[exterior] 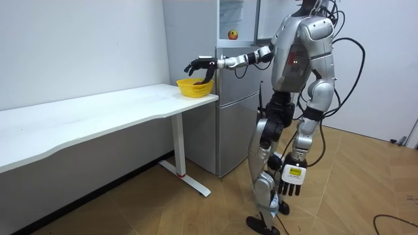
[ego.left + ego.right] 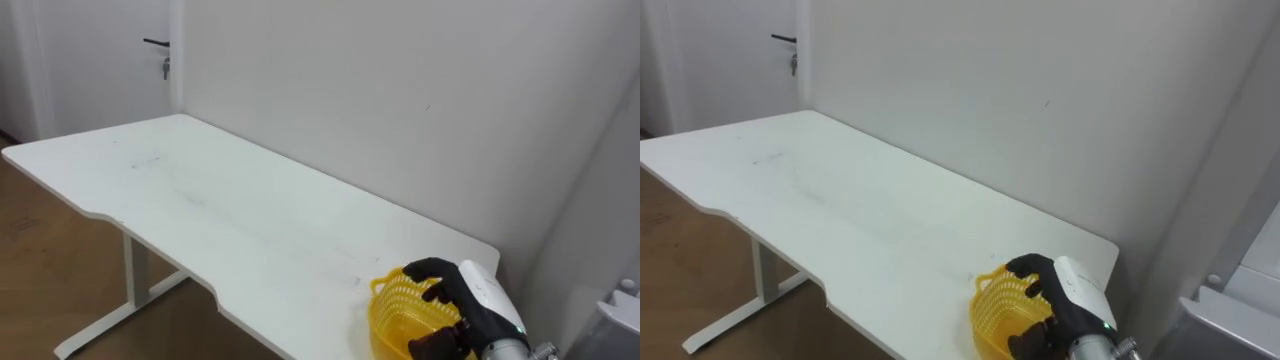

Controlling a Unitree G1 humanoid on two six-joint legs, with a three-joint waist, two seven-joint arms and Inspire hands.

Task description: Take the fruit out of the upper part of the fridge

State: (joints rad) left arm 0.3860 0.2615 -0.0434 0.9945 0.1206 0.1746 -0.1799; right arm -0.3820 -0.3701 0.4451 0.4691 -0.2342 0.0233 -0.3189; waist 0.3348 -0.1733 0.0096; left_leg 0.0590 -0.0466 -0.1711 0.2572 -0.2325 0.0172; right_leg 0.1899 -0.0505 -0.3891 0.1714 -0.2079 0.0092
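Basket (image 2: 395, 308) stands on bench (image 2: 200, 200), fridge (image 1: 232, 117) just beside it. Right robot hand (image 2: 460, 300) hovers over basket, fingers loosely spread, gripping nothing visible. Retrieved item cannot be made out and is possibly inside basket. Recommend lifting straight up, clear of rim. Left robot hand (image 1: 289, 185) hangs idle, fingers relaxed.

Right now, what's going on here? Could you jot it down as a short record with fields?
Robot: stands by the grey fridge, at the end of the white table
Right hand: held out over the yellow basket; grip unclear
Basket: on the table corner nearest the fridge
Left hand: hangs open beside its leg
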